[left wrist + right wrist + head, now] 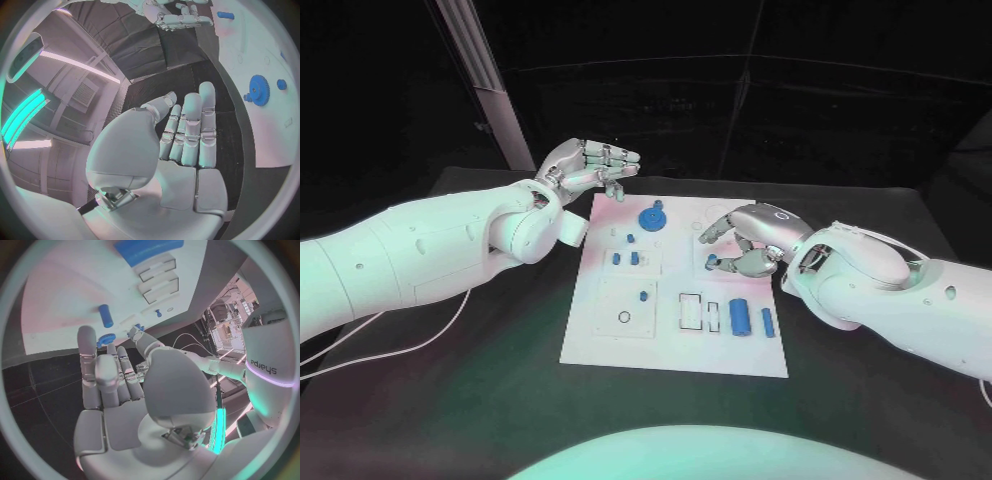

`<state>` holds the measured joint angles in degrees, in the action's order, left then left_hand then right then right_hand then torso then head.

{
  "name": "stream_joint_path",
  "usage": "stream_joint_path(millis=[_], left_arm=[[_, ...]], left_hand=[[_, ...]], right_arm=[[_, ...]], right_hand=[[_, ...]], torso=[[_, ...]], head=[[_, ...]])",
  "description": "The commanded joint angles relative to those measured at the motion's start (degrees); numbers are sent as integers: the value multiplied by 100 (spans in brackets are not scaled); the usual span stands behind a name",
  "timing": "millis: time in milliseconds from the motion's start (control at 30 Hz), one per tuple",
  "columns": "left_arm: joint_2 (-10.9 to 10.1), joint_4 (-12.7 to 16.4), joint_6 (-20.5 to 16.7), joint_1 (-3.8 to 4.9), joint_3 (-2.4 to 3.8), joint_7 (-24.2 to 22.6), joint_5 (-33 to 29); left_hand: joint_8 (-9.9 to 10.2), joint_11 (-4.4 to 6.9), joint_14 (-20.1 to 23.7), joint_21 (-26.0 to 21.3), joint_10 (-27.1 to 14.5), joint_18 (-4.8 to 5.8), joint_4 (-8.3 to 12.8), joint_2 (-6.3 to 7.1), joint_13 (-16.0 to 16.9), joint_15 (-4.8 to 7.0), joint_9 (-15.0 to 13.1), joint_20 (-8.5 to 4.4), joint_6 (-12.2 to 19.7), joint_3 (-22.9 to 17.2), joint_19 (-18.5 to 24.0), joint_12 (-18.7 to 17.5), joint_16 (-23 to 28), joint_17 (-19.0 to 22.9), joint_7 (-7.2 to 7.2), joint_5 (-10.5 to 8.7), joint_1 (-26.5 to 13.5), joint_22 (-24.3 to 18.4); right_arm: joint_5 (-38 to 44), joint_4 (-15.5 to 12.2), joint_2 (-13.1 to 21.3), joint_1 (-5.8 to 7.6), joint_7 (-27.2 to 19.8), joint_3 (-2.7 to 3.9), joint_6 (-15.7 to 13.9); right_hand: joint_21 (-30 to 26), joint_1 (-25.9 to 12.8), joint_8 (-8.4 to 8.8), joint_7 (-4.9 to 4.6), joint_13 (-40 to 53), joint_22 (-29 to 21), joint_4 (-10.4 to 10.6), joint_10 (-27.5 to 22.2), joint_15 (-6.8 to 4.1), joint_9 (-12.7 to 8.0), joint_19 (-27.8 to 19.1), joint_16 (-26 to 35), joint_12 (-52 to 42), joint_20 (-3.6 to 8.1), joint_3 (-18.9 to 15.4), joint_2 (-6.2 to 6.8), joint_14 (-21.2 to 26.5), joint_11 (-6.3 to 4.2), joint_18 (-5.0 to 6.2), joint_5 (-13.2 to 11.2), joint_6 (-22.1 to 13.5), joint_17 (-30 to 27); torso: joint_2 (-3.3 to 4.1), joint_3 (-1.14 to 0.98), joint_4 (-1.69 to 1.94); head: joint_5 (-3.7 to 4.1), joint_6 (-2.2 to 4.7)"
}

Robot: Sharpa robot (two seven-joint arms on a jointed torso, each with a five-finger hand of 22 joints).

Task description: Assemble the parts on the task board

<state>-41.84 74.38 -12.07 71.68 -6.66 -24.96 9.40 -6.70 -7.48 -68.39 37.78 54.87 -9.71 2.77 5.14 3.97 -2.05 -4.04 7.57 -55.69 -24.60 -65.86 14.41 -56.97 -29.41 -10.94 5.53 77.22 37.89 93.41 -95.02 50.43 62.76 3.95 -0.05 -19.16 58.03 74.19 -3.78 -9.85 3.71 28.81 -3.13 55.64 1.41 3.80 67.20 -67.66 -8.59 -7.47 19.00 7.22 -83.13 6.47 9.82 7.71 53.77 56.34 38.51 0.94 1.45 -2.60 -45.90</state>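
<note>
A white task board point(678, 340) is seen at the centre of the black table point(473, 370), its assembly judged partly done. A blue gear point(653, 217) is seated toward the board's 12 o'clock edge. Small blue pegs point(625, 257) stand around the middle; about four can be counted in the head view, though some are too small to be sure of. Two blue cylinders, a thick one point(738, 317) and a thin one point(767, 322), lie loose toward 4 o'clock beside two open rectangular slots point(700, 313), so these appear to be what is left.

The right hand point(750, 243) is lowered over the board's 3 o'clock edge, fingers curled down toward a small blue part point(715, 266); the part is not yet held.

The left hand point(589, 166) is raised off the board's 11 o'clock corner, nothing held; in the head view its fingers are loosely curled, while in the left wrist view they lie straight and side by side.
</note>
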Motion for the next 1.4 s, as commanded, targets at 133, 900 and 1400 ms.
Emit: stream_joint_path(millis=[133,900,1400], left_arm=[[5,7,92,7,0,-18,-8],[3,8,100,6,-1,5,-8],[12,-3,108,6,-1,15,-8]], left_hand=[[-32,3,28,-24,-44,-77,9,-8,-7,-5,8,5,-4,-9,43,47,15,15,-12,-6,17,-6],[-34,3,28,-25,-45,-77,9,-9,-7,-5,8,5,-4,-9,43,50,15,16,-12,-6,16,-6],[-36,3,29,-25,-46,-77,9,-9,-6,-5,8,5,-4,-9,43,53,14,18,-12,-6,15,-6]], right_arm=[[277,118,13,33,302,7,734],[510,483,-390,38,237,4,1016],[511,587,-488,36,314,3,1126]], right_hand=[[-59,44,8,67,6,-42,39,-88,-16,4,15,26,-63,30,-214,13,-19,-9,27,44,-39,-34],[175,348,-3,102,-4,366,97,478,-113,9,309,-95,-378,111,-187,-379,-143,-127,-40,17,123,96],[497,562,-214,161,27,859,53,1194,-230,78,524,-290,-331,220,335,-538,-203,-248,-114,-249,719,338]], torso=[[14,-4,11],[14,-2,11],[10,0,9]], head=[[44,16],[6,3],[-9,-1]])
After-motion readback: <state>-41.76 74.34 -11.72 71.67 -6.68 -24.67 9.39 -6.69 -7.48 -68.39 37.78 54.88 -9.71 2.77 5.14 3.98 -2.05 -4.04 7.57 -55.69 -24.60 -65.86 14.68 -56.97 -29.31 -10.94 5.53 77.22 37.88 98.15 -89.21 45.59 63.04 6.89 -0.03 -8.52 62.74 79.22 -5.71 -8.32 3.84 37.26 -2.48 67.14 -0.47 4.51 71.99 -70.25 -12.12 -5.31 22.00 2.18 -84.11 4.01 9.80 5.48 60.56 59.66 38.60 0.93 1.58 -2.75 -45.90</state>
